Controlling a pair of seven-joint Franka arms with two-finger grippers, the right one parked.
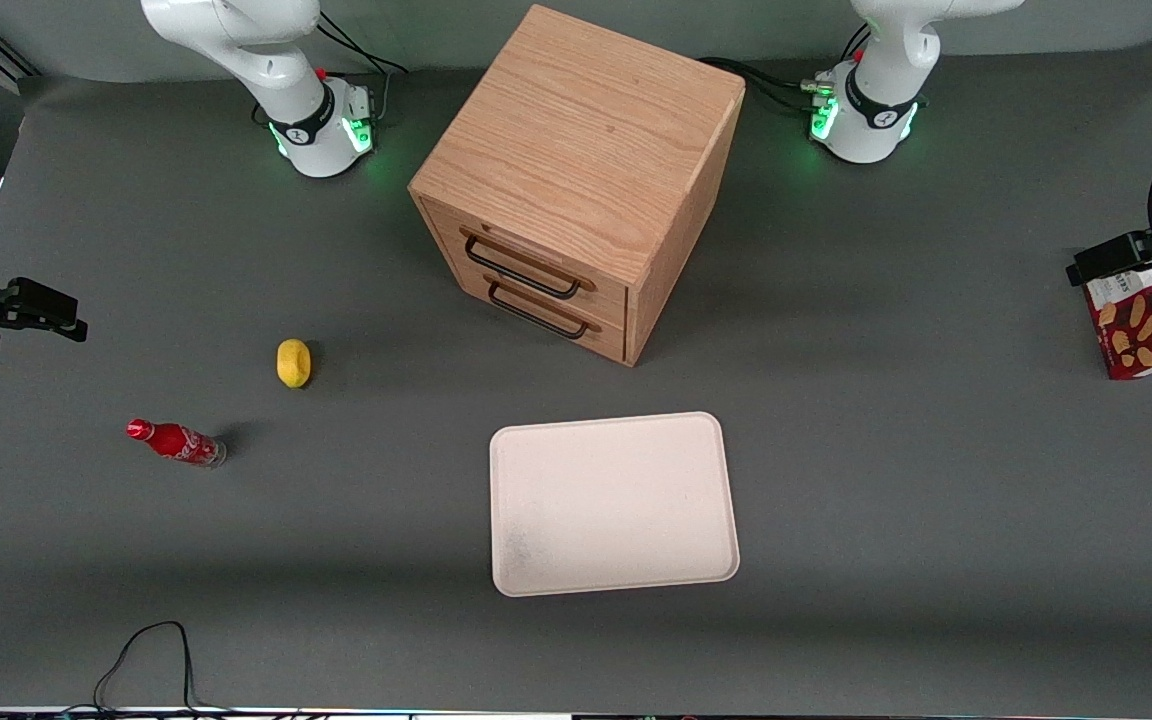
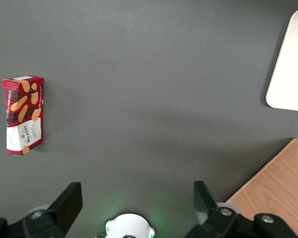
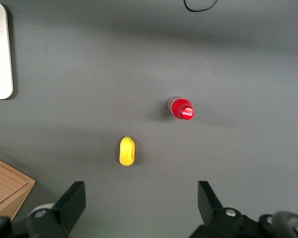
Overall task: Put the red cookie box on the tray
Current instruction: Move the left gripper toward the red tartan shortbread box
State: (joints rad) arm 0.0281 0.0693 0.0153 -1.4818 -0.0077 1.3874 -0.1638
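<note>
The red cookie box (image 1: 1136,330) lies flat on the grey table at the working arm's end, white label end farther from the front camera. It also shows in the left wrist view (image 2: 23,115). The pale cream-pink tray (image 1: 614,503) lies near the table's front edge, in front of the drawer cabinet, with nothing on it; one corner of it shows in the left wrist view (image 2: 293,64). My left gripper (image 1: 1111,262) hangs above the table beside the box's label end. It is open and empty (image 2: 136,198), and the box lies off to one side of its fingers, not between them.
A wooden two-drawer cabinet (image 1: 576,180) stands mid-table between the arm bases; its edge shows in the left wrist view (image 2: 275,183). A yellow lemon (image 1: 293,362) and a small red cola bottle (image 1: 176,441) lie toward the parked arm's end. A black cable (image 1: 151,650) loops at the front edge.
</note>
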